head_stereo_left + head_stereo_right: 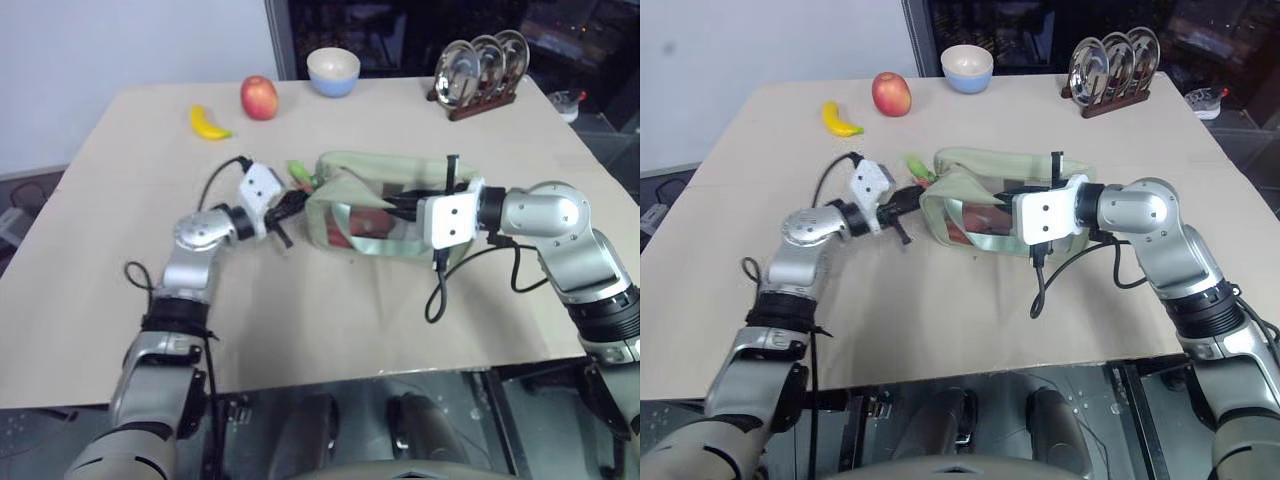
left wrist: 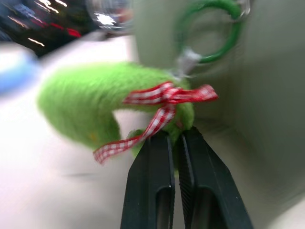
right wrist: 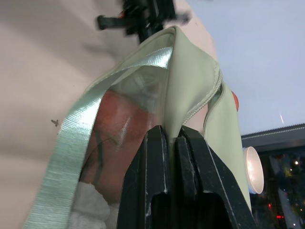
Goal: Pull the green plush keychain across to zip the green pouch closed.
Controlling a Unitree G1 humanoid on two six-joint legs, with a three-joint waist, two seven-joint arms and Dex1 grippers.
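The green pouch (image 1: 380, 168) lies in the middle of the table, its clear window facing me with red contents behind it. The green plush keychain (image 2: 90, 107), lime with a red checked ribbon, hangs from a green ring (image 2: 209, 28) at the pouch's left end. My left gripper (image 2: 175, 136) is shut on the plush's lower end. In the left eye view it (image 1: 292, 200) sits just left of the pouch, beside the keychain (image 1: 300, 172). My right gripper (image 3: 172, 133) is shut on the pouch's fabric edge by the window, toward the pouch's right side (image 1: 395, 207).
At the back of the table are a yellow banana (image 1: 208, 123), a red apple (image 1: 259, 97) and a blue-and-white bowl (image 1: 333, 71). A wooden rack of metal plates (image 1: 480, 68) stands at the back right. Black cables trail from both wrists.
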